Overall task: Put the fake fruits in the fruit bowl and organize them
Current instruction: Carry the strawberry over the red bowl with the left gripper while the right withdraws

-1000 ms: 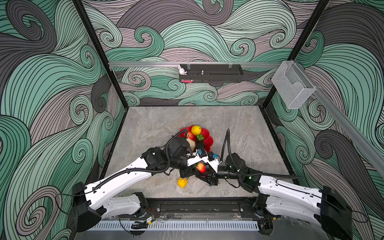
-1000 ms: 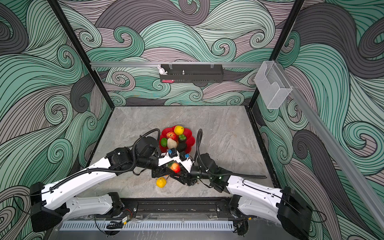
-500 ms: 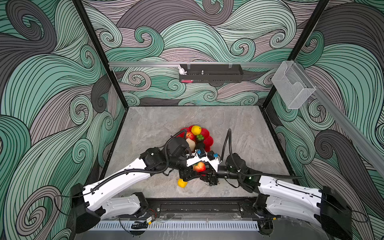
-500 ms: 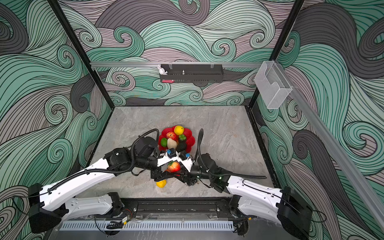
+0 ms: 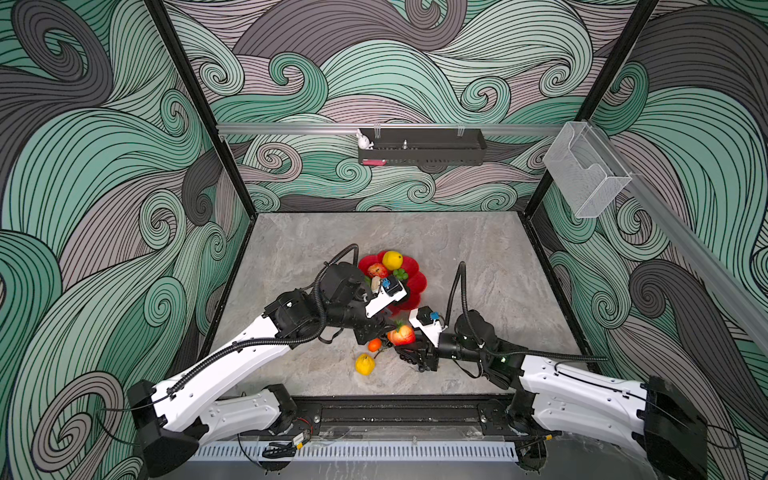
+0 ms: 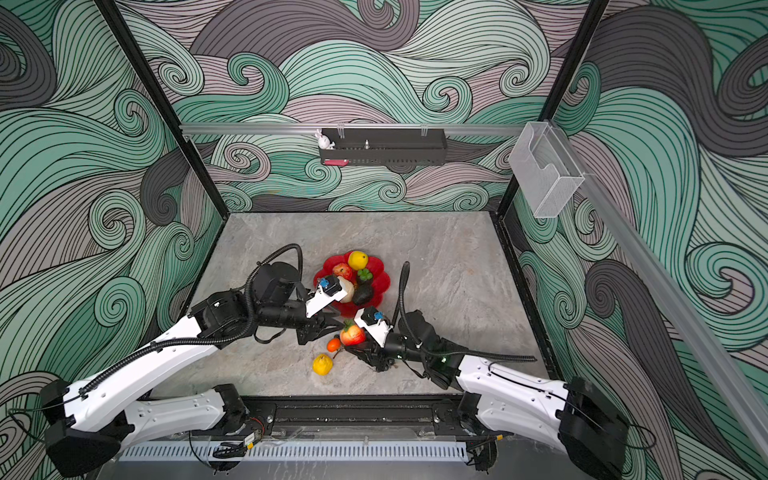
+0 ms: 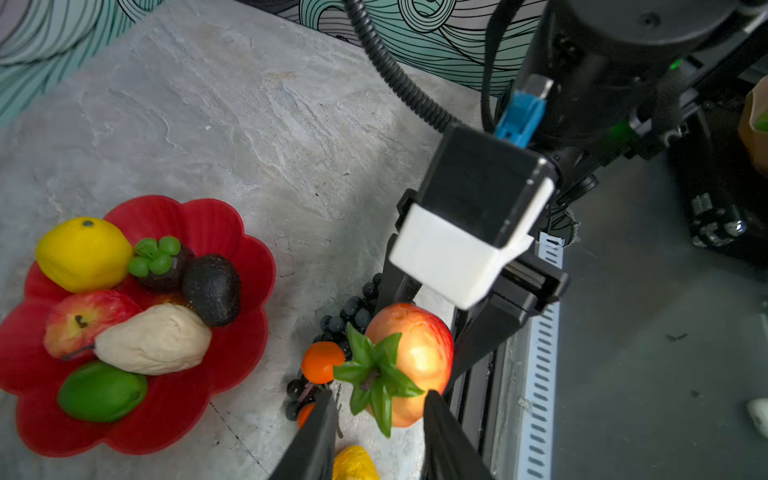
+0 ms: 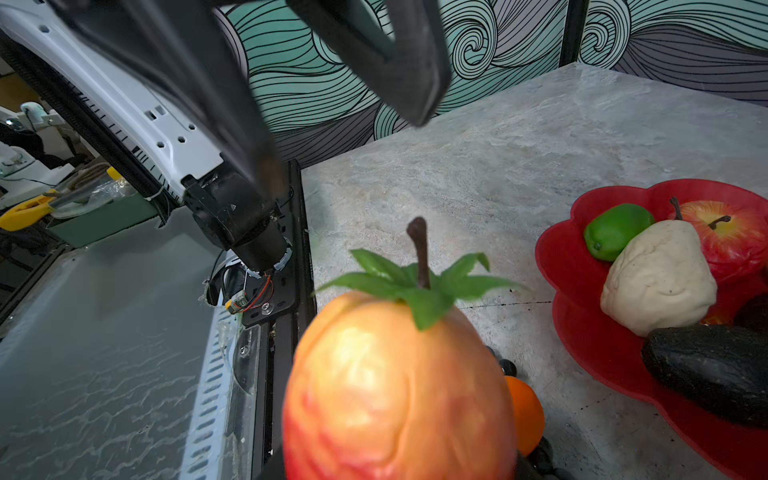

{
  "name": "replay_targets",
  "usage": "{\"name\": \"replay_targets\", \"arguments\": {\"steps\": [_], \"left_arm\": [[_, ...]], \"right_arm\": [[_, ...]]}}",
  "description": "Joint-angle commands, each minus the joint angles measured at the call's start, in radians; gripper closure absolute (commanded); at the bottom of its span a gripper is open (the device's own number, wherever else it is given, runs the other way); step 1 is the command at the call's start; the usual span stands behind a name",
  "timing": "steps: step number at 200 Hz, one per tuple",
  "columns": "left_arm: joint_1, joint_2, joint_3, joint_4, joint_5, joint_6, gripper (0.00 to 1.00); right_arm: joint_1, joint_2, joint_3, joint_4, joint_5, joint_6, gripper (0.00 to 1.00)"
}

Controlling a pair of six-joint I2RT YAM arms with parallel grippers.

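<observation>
Right gripper (image 7: 417, 332) clamped on the leafy peach (image 8: 395, 390), outside the fruit bowl (image 7: 232, 232), near its rim. Left gripper (image 7: 379, 401) partly open at the peach's stem end, fingers not touching it.

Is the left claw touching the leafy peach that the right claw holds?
Apart. In the right wrist view, wall and table show between the left claw and the stem of the leafy peach.
</observation>
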Motion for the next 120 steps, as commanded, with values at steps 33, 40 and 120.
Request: {"name": "replay_targets", "arguments": {"steps": [33, 40, 120], "left_arm": [[0.012, 0.046, 0.062, -0.052, 0.066, -0.026, 0.72], [0.012, 0.049, 0.062, -0.054, 0.066, -0.026, 0.72], [0.019, 0.088, 0.061, -0.09, 0.027, -0.018, 0.73]], "right_arm": [[0.021, 0.01, -0.002, 0.039, 0.035, -0.035, 0.74], [0.023, 0.012, 0.0, 0.039, 0.035, -0.037, 0.74], [0.025, 0.001, -0.001, 0.037, 0.043, -0.035, 0.74]]}}
